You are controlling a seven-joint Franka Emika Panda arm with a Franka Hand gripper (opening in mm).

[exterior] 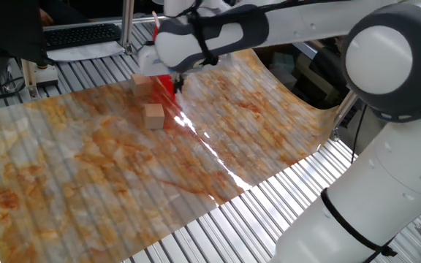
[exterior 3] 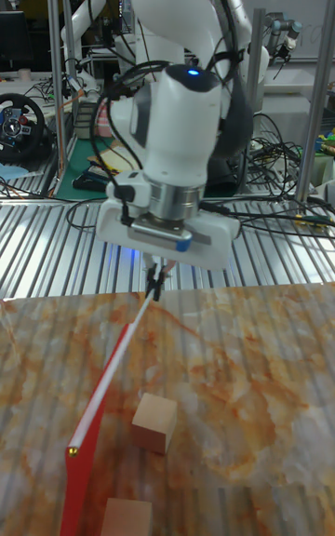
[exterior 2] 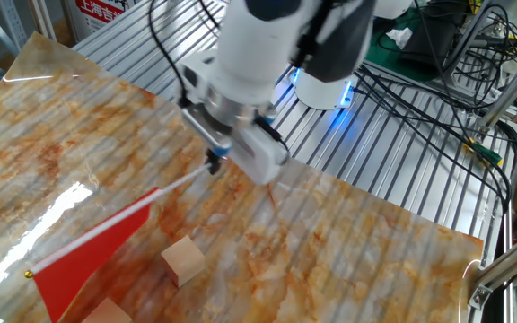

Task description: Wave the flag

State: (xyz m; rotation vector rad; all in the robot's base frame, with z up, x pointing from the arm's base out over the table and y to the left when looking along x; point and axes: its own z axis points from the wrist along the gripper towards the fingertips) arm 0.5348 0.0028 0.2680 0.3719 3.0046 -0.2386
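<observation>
While the gripper (exterior 2: pixel 214 162) hangs above the marbled orange sheet (exterior 2: pixel 348 242), its two fingers are closed on the end of the thin white stick of the flag (exterior 2: pixel 88 260). From the fingers the stick reaches out roughly level, and the red cloth hangs below its far end, over the sheet. In the tall fixed view two tan wooden blocks (exterior 3: pixel 154 424) lie on the sheet just beside the red cloth, the nearer one partly cut by the picture edge.

Bright, sharp; glare streak on tabletop (exterior: pixel 218 161)
</observation>
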